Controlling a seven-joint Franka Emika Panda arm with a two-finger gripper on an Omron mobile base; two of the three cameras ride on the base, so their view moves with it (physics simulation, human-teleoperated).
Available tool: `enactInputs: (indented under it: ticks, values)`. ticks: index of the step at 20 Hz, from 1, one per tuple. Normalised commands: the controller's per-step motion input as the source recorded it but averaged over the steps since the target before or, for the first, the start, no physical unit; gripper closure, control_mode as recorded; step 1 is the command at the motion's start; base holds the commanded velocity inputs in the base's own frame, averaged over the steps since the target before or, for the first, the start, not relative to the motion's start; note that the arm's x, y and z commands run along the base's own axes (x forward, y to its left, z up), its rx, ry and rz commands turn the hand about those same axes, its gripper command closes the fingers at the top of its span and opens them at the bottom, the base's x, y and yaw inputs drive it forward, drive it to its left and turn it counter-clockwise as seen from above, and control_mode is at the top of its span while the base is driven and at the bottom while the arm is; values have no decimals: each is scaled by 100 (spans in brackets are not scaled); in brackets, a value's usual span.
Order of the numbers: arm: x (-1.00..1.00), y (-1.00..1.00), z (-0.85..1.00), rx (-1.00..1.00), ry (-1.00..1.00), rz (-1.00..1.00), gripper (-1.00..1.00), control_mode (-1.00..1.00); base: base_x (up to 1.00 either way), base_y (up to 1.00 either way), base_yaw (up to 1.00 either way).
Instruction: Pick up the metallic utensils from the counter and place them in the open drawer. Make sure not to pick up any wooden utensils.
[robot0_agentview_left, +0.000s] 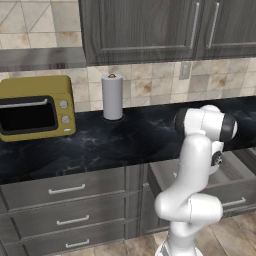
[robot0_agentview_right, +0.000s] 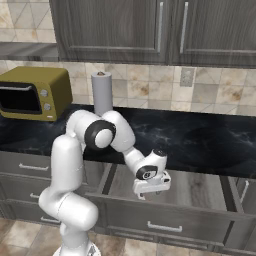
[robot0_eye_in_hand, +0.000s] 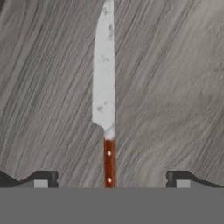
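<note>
At the centre of the hand view a knife with a pale silvery, speckled blade and a reddish-brown riveted handle (robot0_eye_in_hand: 105, 109) lies flat on the grey-brown wood-grain floor of the wide open drawer (robot0_eye_in_hand: 175, 87), its point toward the top of the frame and its handle running down to the bottom edge. The pincer (robot0_eye_in_hand: 109, 181) has its two dark fingertips (robot0_eye_in_hand: 43, 178) set wide apart at the lower left and lower right of that frame, one on each side of the handle and clear of it, so it grips nothing.

In the right base view the pincer (robot0_agentview_right: 150, 187) hangs low at mid-frame over the drawer (robot0_agentview_right: 200, 190), which stands pulled out beneath the glossy black marble-veined table (robot0_agentview_right: 200, 140). At the upper left of that frame sit an olive-yellow toaster oven (robot0_agentview_right: 32, 92) and an upright white paper-towel roll (robot0_agentview_right: 102, 92), both on the table. In the left base view the drawer (robot0_agentview_left: 235, 175) shows at the lower right, partly behind the white arm.
</note>
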Motion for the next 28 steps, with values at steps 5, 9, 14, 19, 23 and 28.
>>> enactInputs:
  ticks: [5,9,14,19,23,28]
  values:
    - [0,-37,46,3,1,0,-100,-100,0,0,0]
    - [-7,-28,71,5,5,0,-100,-100,0,0,0]
    - [-34,-25,66,8,1,0,-100,-100,0,0,0]
    - [-33,-10,82,8,0,0,-100,-100,0,0,0]
    - [-48,32,88,1,0,-7,-100,-100,0,0,0]
    - [-54,90,74,-2,1,-14,-100,-100,0,0,0]
